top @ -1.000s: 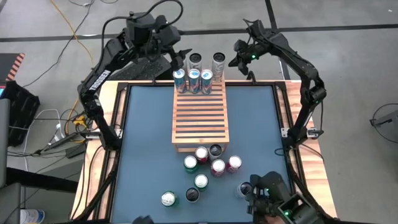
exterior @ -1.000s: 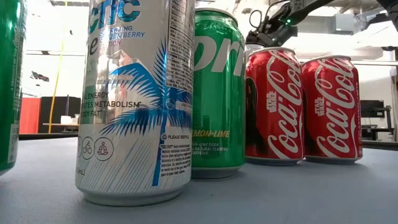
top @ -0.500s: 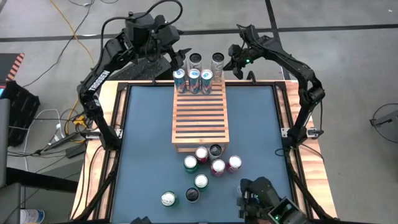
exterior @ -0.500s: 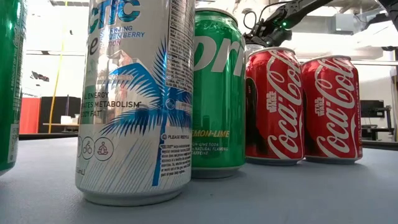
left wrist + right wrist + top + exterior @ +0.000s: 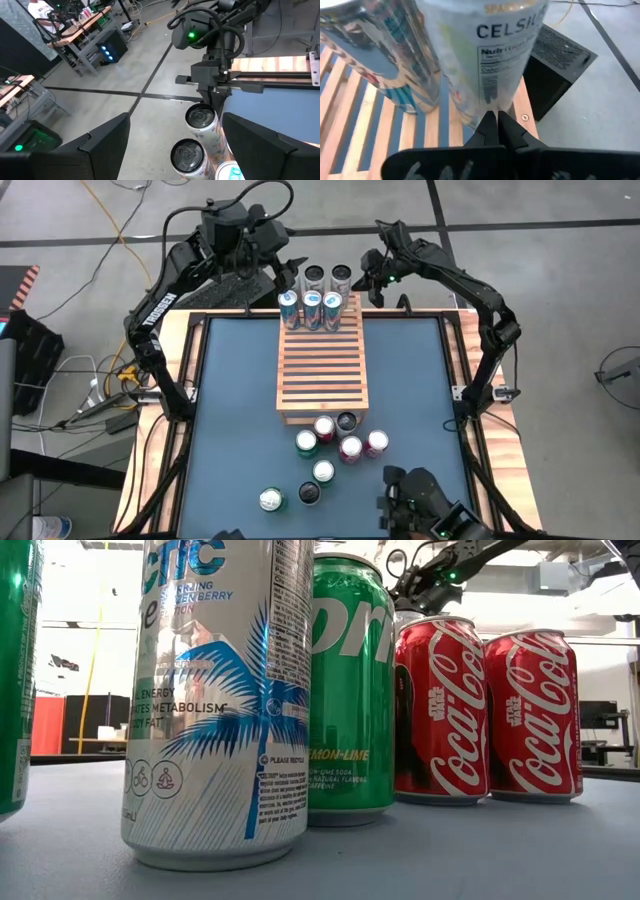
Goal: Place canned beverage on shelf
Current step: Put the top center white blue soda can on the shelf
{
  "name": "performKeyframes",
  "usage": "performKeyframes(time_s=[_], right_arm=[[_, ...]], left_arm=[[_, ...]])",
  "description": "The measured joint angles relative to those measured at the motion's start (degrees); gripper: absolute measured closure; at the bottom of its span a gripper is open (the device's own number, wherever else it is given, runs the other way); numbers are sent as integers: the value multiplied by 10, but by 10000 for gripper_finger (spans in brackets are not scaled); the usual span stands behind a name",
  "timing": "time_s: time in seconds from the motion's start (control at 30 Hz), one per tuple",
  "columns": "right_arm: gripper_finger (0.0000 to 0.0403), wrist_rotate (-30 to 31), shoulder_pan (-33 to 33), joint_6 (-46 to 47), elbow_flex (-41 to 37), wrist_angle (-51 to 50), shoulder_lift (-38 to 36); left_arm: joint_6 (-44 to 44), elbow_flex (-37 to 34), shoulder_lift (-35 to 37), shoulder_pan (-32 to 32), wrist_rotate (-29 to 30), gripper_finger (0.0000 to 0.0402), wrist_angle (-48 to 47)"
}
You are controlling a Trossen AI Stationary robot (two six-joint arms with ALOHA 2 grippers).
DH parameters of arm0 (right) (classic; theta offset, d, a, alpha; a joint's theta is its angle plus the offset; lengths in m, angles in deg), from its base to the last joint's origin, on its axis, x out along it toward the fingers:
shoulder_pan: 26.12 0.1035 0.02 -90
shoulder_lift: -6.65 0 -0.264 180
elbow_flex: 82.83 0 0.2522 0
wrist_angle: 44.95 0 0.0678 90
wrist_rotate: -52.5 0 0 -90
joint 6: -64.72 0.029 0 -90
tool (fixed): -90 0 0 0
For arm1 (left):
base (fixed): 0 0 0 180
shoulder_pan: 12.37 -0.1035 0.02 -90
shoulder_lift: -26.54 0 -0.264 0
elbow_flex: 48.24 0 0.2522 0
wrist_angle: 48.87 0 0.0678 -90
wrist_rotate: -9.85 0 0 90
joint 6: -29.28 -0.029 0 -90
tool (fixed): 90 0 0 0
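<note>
The slatted wooden shelf (image 5: pixel 322 375) stands mid-table. Three blue-topped cans (image 5: pixel 311 306) stand in a row at its far end, with three silver cans (image 5: pixel 314 277) (image 5: pixel 342 277) behind them. My right gripper (image 5: pixel 363 281) is shut and sits against the right-hand silver Celsius can (image 5: pixel 485 45), which stands on the slats by the shelf's far right corner (image 5: pixel 524 118). My left gripper (image 5: pixel 284 272) is open at the far left of the cans; two of the silver cans (image 5: pixel 201 117) (image 5: pixel 186 155) show ahead between its spread fingers, apart from them. My right gripper presses its shut fingertips (image 5: pixel 490 122) against the Celsius can's side wall low down (image 5: pixel 492 102), coming level from the table's right. The can stands upright on the shelf's slats. The left wrist view shows the fingers (image 5: pixel 216 95) beside the can's top (image 5: pixel 201 117).
Several loose cans stand on the blue mat near the shelf's near end (image 5: pixel 337 445), with two more toward the near edge (image 5: pixel 271 500). They fill the low view (image 5: pixel 215 700). A dark device (image 5: pixel 420 498) is at the near right edge.
My right gripper has gone toward the table's left with its fingers shut, pushing the right-hand silver can leftward along the shelf's far end, closer to the next silver can. The can has stayed upright.
</note>
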Motion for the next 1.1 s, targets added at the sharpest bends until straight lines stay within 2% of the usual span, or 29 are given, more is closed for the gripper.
performKeyframes(time_s=[0.27,0.47,0.6,0.67,0.77,0.83,0.97,1.1], right_arm=[[403,4,-9,14,27,-16,-38],[403,28,-5,18,67,-19,-133],[403,32,13,40,75,-23,-204],[403,32,30,54,75,-24,-238],[403,32,60,83,75,-23,-287],[403,35,75,104,75,-27,-313],[403,64,108,132,75,-72,-344],[403,87,135,159,75,-110,-356]], left_arm=[[22,0,0,3,-21,97,0],[15,0,20,31,-153,97,1],[48,0,30,72,-234,97,3],[86,0,31,98,-252,97,5],[135,0,34,140,-262,97,-10],[136,0,37,176,-258,97,-44],[131,0,36,258,-208,97,-125],[185,0,27,328,-153,97,-177]])
